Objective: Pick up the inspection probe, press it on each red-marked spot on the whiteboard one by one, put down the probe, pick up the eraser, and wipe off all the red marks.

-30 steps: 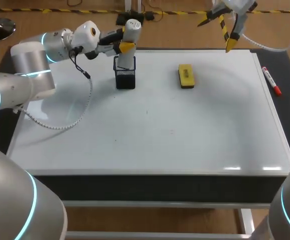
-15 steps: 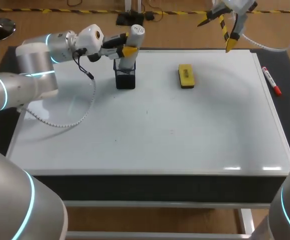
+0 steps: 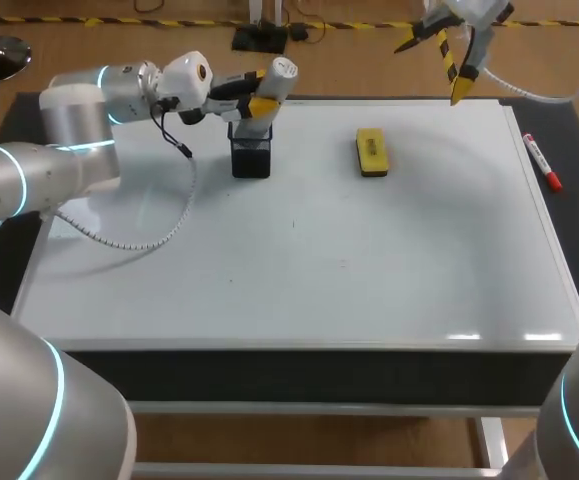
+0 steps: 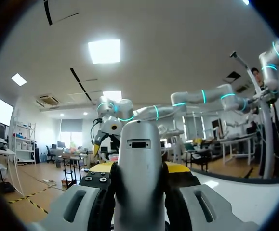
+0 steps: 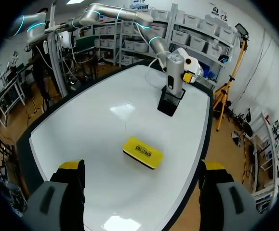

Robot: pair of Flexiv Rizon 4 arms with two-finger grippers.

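— On the tabletop, your largest thing is the whiteboard (image 3: 369, 280), which covers nearly all of it. Your left arm (image 3: 69, 120) comes in over its far left corner.

— At the end of that arm, your left gripper (image 3: 257, 103) is clamped on the inspection probe (image 3: 277, 75), one yellow tip on either side of its grey barrel. The probe leans, top end tipped away from the arm. Its lower end sits at the mouth of the black holder (image 3: 250, 155) standing on the whiteboard. You can't tell whether it reaches inside.

— Your right gripper (image 5: 141, 168) hangs high over the far right corner of the whiteboard, fingers (image 5: 72, 180) spread wide with nothing between them.

— From your right wrist view, the eraser (image 5: 142, 152) lies flat on the whiteboard beneath that gripper. It is well apart from the holder, which stands farther ahead.

— As for writing, the eraser's yellow top carries a dark strip of print, too small for you to read. The probe has a small dark rectangle (image 4: 139, 144) near its top, and no lettering can be made out on it.

— Smallest of all, a red marker (image 3: 542, 162) lies on the dark strip just beside the whiteboard's right edge. Any print on it is too small to tell.
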